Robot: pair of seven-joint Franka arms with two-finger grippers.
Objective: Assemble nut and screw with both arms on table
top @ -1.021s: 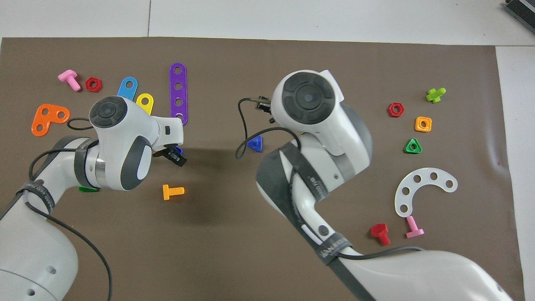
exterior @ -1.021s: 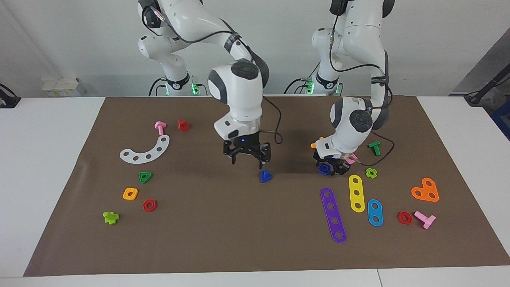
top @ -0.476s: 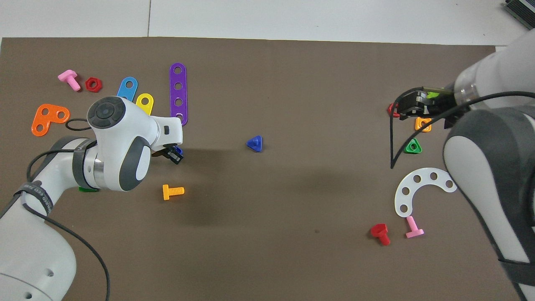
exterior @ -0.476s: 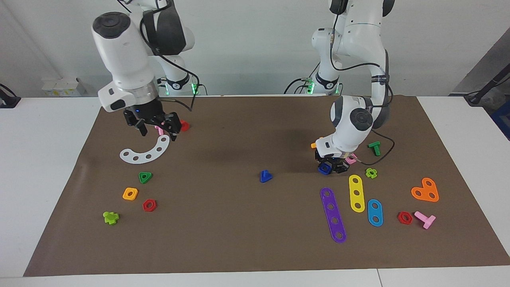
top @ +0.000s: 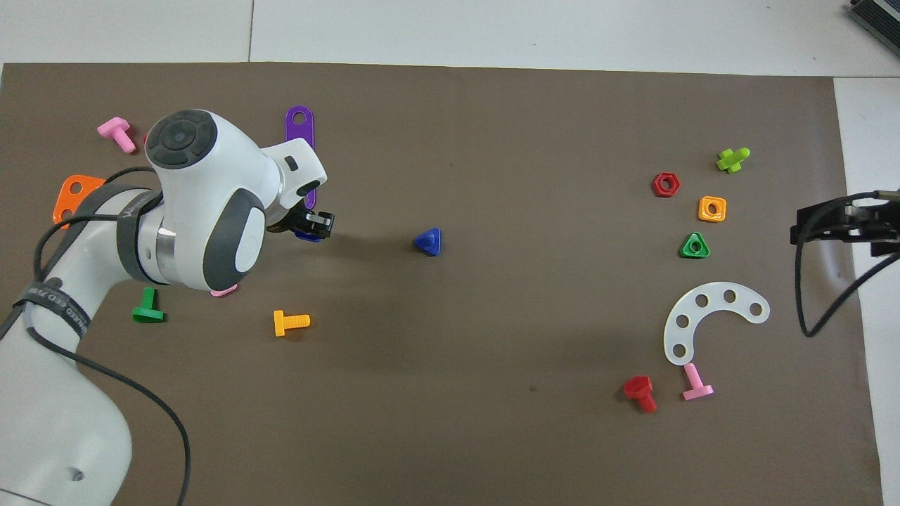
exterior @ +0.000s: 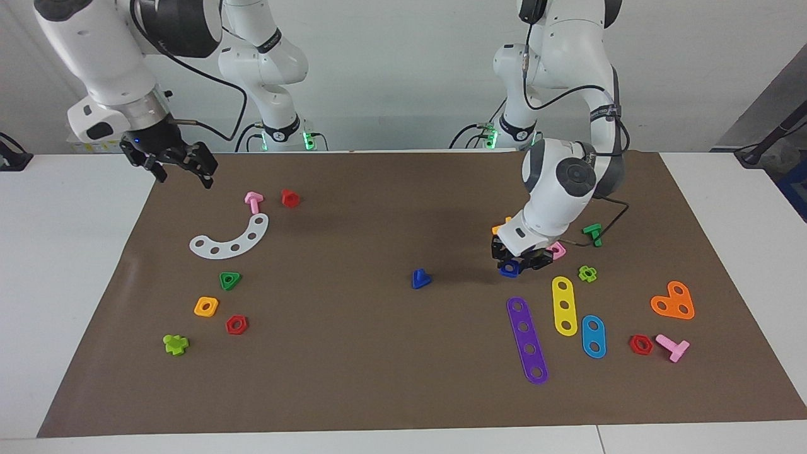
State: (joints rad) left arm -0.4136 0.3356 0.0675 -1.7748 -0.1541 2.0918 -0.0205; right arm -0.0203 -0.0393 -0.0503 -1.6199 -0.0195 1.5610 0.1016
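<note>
Hanging in the air over the edge of the brown mat (exterior: 353, 378) at the right arm's end of the tabletop (exterior: 69, 290), the right claw (exterior: 181, 167) has its fingers spread with nothing between them. Under and beside it lie a pink bolt (exterior: 253, 201), a red bolt (exterior: 290, 198) and a white curved strip (exterior: 230, 239). A green triangle nut (exterior: 230, 280), an orange square nut (exterior: 206, 306), a red hex nut (exterior: 236, 325) and a lime cross piece (exterior: 175, 343) sit farther from the robots than that strip.

Near the middle of the mat the blue screw (exterior: 420, 278) stands by itself on its triangular head, shaft up, well apart from both claws.

Toward the left arm's end, the left claw (exterior: 512, 265) is low over the mat, pinching the blue nut (exterior: 509, 270) at its tips; whether the nut touches the mat or is just lifted I cannot tell. A pink square nut (exterior: 557, 251) lies just beside that claw, with an orange bolt (top: 290, 322) and a green bolt (exterior: 592, 234) nearer the robots. Farther from the robots than the claw lie a purple strip (exterior: 527, 340), a yellow strip (exterior: 564, 305) and a blue strip (exterior: 593, 336), with a lime cross nut (exterior: 587, 273) beside the yellow one. An orange bracket (exterior: 673, 301), a second red hex nut (exterior: 640, 344) and a second pink bolt (exterior: 673, 346) sit closest to that end of the mat.
</note>
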